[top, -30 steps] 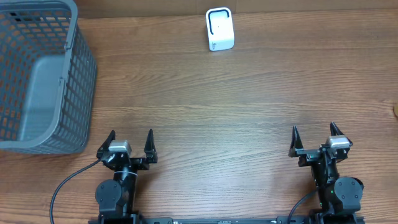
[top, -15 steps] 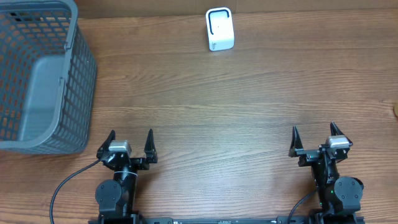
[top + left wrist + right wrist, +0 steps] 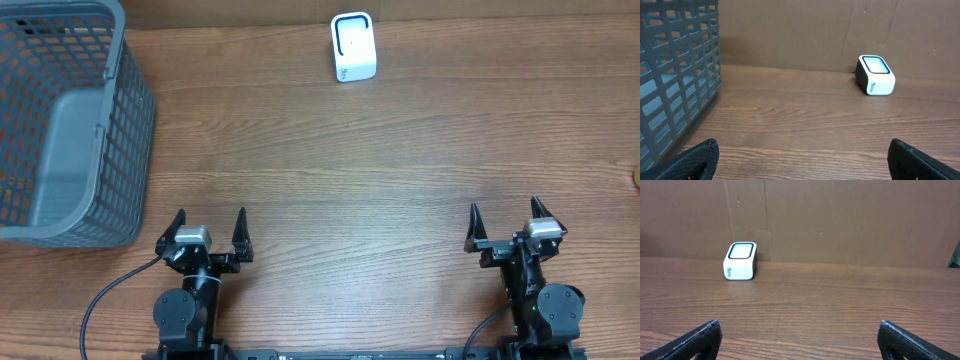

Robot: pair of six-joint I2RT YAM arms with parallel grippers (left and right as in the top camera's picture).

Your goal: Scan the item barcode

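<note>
Your left pincer and right pincer gape empty at 6 o'clock, scanner at 12 o'clock, no item visible; groping the 10 o'clock basket, you could snag its mesh.

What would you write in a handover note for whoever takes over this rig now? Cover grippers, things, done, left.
Left gripper: open, empty, at the near table edge.
Right gripper: open, empty, likewise.
Scanner: far side of the table, by the back wall.
Basket: far left.
Done: nothing; no item to scan in plain view.
Left: find the item, pick it up, show its barcode to the scanner.
</note>
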